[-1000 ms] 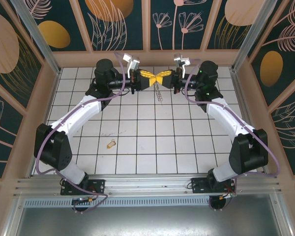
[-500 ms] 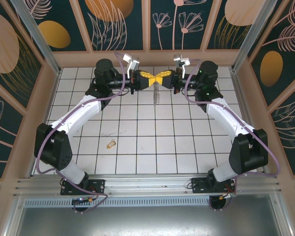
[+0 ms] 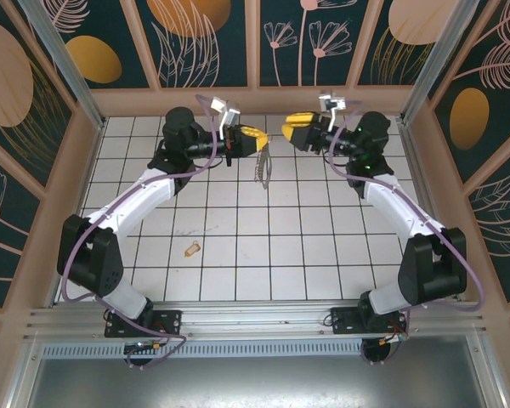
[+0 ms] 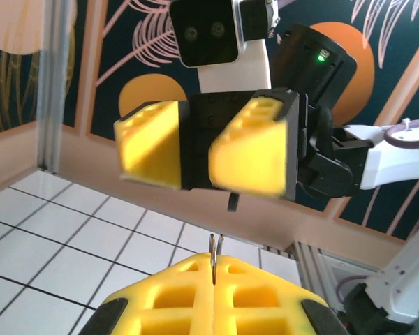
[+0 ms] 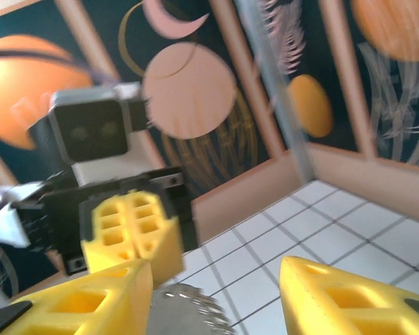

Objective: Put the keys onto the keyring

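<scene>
Tiled table (image 3: 238,255); left gripper (image 3: 263,139) high, outstretched

Top view looks down from behind; wrist views (close) face each other.

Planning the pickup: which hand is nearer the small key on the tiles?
Left. The left hand, shut on the keyring, is up beyond the key toward the back wall; the right hand, open, is farther off to the right.
</scene>
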{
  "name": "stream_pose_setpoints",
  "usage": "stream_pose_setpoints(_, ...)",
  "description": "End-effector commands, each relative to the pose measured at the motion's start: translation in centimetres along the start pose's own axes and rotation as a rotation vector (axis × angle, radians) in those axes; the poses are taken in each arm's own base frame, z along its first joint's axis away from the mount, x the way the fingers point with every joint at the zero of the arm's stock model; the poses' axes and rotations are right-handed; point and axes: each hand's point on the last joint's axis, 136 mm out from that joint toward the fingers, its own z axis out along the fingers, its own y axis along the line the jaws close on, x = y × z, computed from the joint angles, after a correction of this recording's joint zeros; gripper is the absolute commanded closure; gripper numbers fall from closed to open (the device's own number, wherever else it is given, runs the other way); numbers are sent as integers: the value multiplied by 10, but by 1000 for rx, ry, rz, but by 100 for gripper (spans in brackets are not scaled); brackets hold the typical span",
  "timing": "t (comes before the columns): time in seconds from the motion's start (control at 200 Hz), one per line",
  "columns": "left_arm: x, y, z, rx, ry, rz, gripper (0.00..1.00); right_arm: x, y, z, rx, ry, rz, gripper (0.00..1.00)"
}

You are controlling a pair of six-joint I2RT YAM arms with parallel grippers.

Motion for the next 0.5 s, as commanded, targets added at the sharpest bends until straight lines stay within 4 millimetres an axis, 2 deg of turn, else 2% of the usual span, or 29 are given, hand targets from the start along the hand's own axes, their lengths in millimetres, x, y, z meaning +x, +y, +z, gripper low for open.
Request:
stream_pose_setpoints(0.0,-30,-21,-12,-33,-116,210,100,-26,2,-18,98,-136,6,48)
stream_pose_setpoints(0.1,-37,-26,-21,-73,-190,304,100,-13,-6,-29,169,-170,65,48)
stream_pose_setpoints(0.215,-40,-29,-30,-106,-257,379,100,13,-17,-39,223,-182,134,47)
stream_pose_setpoints(0.495,-46,-37,-36,-103,-321,453,100,77,-36,-53,281,-142,271,47)
